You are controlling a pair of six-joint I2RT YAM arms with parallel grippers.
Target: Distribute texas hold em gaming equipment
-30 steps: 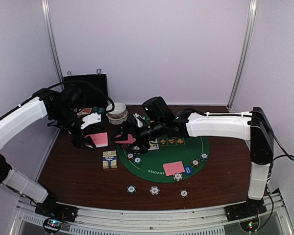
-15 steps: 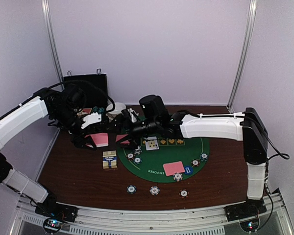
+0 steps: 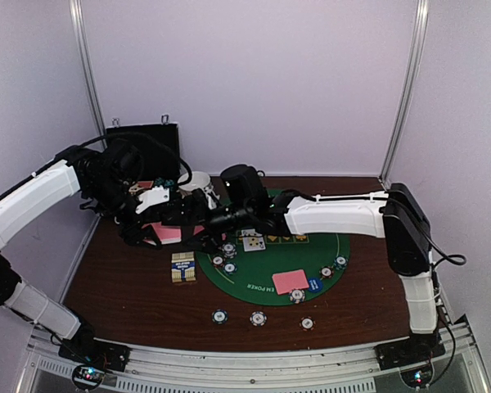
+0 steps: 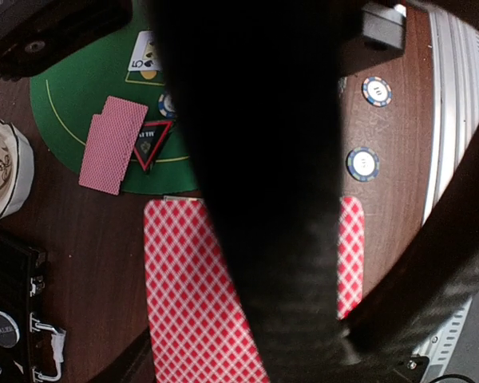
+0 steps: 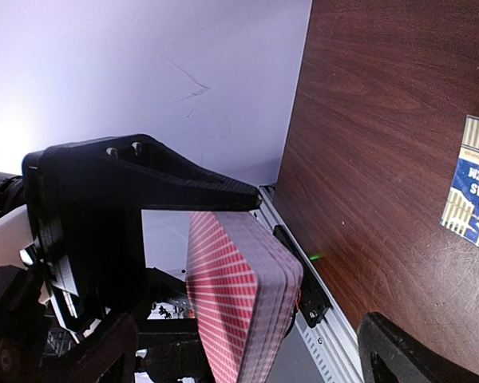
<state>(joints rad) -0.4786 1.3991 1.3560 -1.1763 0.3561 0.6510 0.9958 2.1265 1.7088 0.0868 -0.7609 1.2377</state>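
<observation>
My left gripper is shut on a deck of pink-backed cards, held above the table left of the mat; the deck also shows in the left wrist view. My right gripper is open, its fingers standing either side of the deck's end without closing on it; it is the black mass across the left wrist view. Two face-down cards and a red-triangle button lie on the green mat. Striped chips lie along the front.
A card box lies just under the deck, at the mat's left edge. A white bowl and an open black case stand at the back left. Another card pair, face-up cards and more chips lie on the mat.
My right arm has reached left across the mat until its open fingers flank the deck. My left gripper has kept the deck in place.
</observation>
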